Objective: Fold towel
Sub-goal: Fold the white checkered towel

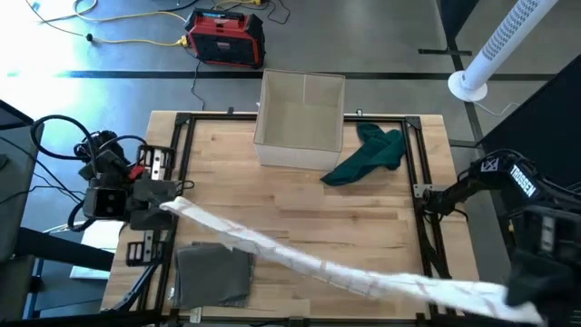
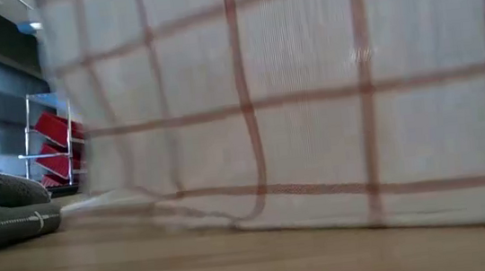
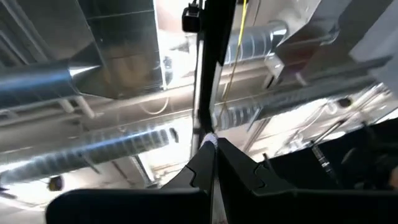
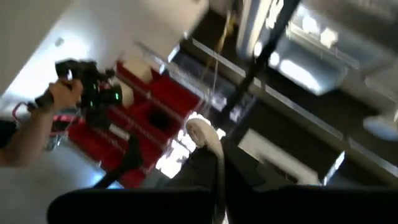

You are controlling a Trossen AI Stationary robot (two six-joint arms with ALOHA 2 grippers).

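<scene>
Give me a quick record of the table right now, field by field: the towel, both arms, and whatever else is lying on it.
towel: white checked towel, stretched in the air across the table's front
left end effector: shut on the towel's left end
right end effector: shut on the towel's right end
folded already: grey towel, front left
waiting: green cloth, crumpled, back right
bin: white box, back centre
surface: wooden table

Both tools are clamped shut, left tool (image 1: 172,205) raised at the left, right tool (image 1: 522,292) far right.
</scene>
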